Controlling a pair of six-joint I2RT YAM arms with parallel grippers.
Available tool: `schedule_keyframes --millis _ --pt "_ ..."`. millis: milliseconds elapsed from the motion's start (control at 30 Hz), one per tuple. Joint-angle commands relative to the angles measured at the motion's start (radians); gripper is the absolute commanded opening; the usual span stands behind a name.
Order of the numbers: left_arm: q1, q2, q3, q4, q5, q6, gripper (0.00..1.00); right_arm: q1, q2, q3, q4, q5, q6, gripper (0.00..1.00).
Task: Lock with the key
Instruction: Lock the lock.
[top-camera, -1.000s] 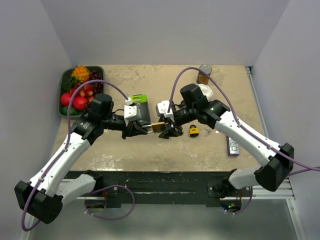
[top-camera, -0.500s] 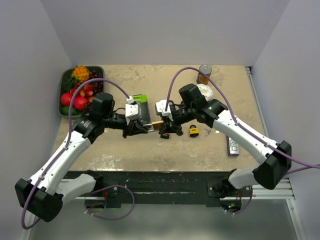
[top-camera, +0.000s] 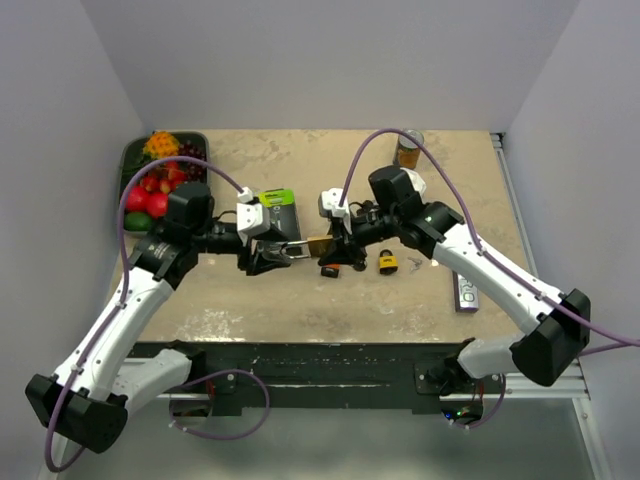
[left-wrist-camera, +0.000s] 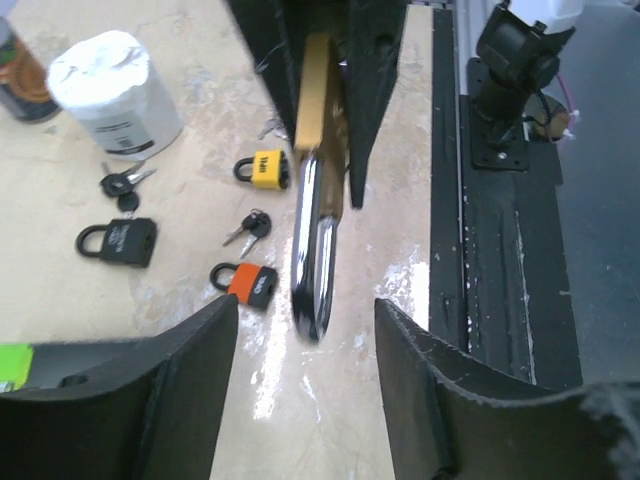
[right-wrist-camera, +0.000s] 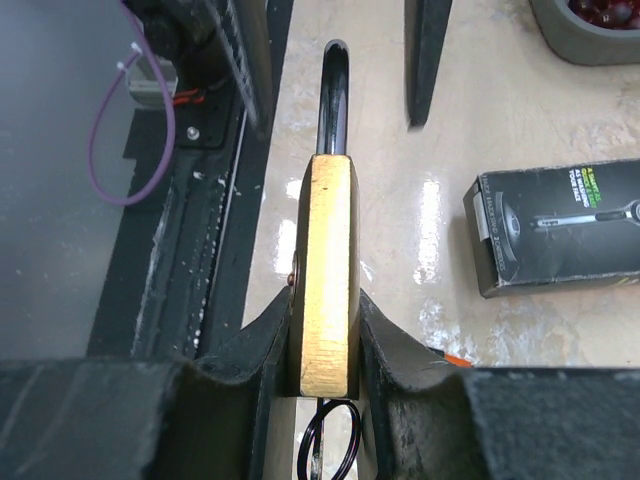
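**Top cam.** Table (top-camera: 400, 310): bare top along front edge and far centre, side walls close on L and R. L gripper (top-camera: 272, 252) and R gripper (top-camera: 336, 250) meet nose to nose mid-table, with brass padlock (top-camera: 314, 245) between them. Fruit tray (top-camera: 195, 138) in far-L corner holds red, orange and dark fruit. Black box (top-camera: 280, 210) sits just behind L gripper. Can (top-camera: 408, 148) at far edge. Yellow padlock (top-camera: 387, 263) just R of R gripper.

**L wrist cam.** L claw released: fingers (left-wrist-camera: 180, 390) spread, chrome shackle (left-wrist-camera: 310, 250) in the gap, touching neither side as far as I see. Loose on table:
- white tub (left-wrist-camera: 112, 90), covered, contents hidden
- black padlock (left-wrist-camera: 120, 242)
- orange padlock (left-wrist-camera: 250, 283)
- key bunches (left-wrist-camera: 250, 226)

Table edge runs R of the lock, with a dark rail (left-wrist-camera: 500, 260) beyond.

**R wrist cam.** R claw clenched on the padlock body, seen edge-on, shackle pointing away toward L fingers. Key ring (right-wrist-camera: 330, 440) shows at near end of body. I can't see the key itself.
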Motion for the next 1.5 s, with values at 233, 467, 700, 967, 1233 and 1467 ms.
schedule_keyframes --millis 233,467,700,967,1233,1467 --pt "0.166 -0.137 -0.164 0.261 0.173 -0.180 0.65 -0.038 -0.120 -0.087 0.422 -0.146 0.383 0.00" --pt "0.148 -0.155 -0.226 0.566 0.176 -0.472 0.55 -0.037 -0.131 -0.118 0.536 -0.149 0.524 0.00" --pt "0.068 -0.154 -0.223 0.615 0.105 -0.538 0.45 -0.035 -0.128 -0.118 0.546 -0.163 0.538 0.00" --pt "0.061 -0.137 -0.228 0.674 0.113 -0.602 0.31 -0.028 -0.133 -0.103 0.510 -0.169 0.460 0.00" --pt "0.030 -0.118 -0.221 0.684 0.128 -0.627 0.11 -0.021 -0.131 -0.106 0.522 -0.172 0.450 0.00" --pt "-0.007 -0.103 -0.252 0.774 0.114 -0.717 0.00 0.009 -0.122 -0.103 0.571 -0.174 0.464 0.00"
